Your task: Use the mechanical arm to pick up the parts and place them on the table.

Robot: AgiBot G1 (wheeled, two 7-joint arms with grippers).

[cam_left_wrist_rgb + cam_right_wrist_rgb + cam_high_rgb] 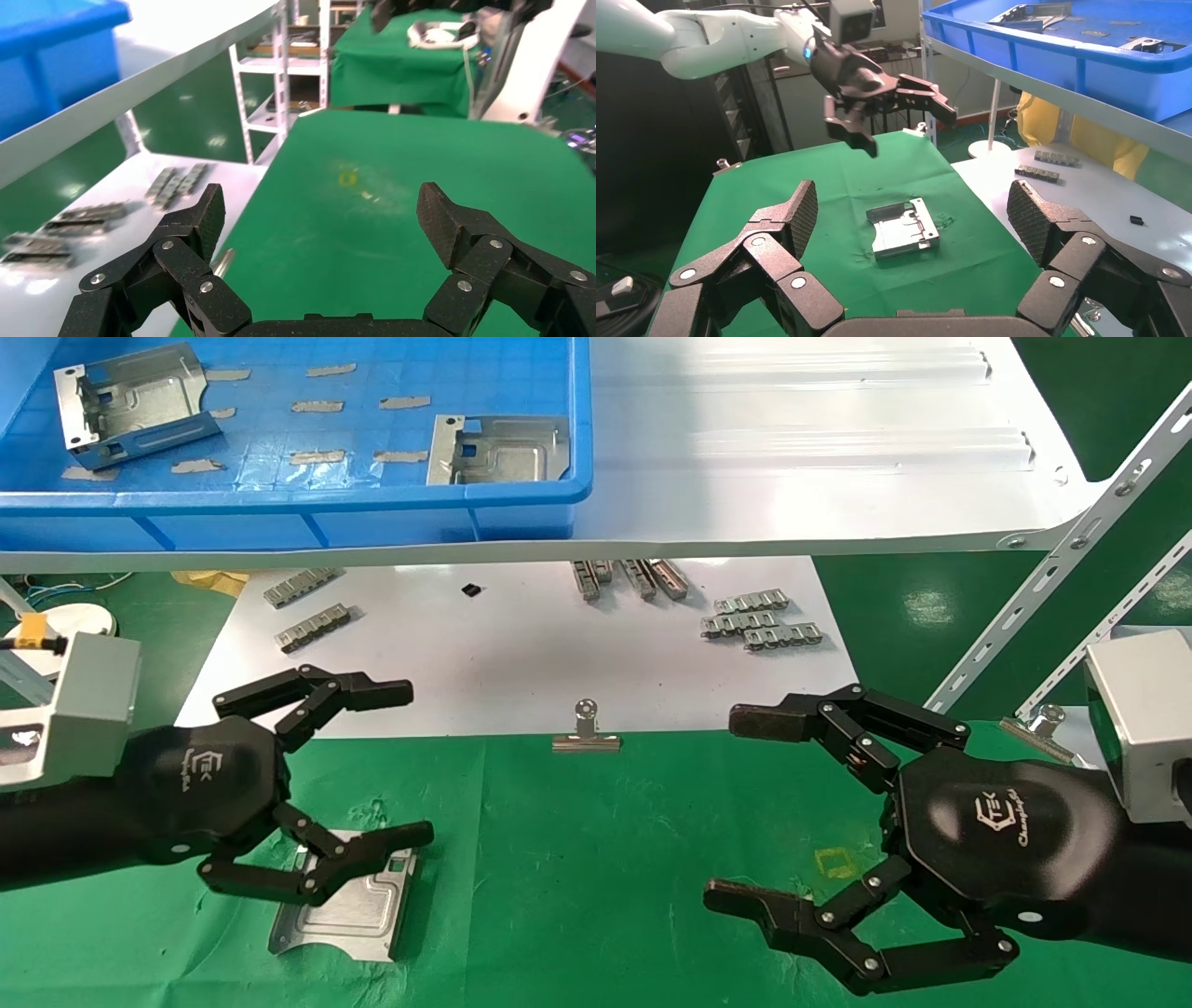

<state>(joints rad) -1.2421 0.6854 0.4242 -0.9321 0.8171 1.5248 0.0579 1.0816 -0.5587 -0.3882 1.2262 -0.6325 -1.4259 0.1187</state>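
Plate (349, 896), one stamped part, lay flat on the green worktop (596, 877) beneath the left claw (391, 766), whose fingers stood apart and empty. Right claw (726, 812) likewise apart, idle. Two further parts (503, 451) sat in the blue bin (298, 519). Judged stiff, light and slippery; folded edges offer best purchase. Binder clip (586, 735) lay nearby, not obstructing.

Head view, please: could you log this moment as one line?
left gripper: open above part | part: flat on table | right gripper: open, empty | bin: two parts
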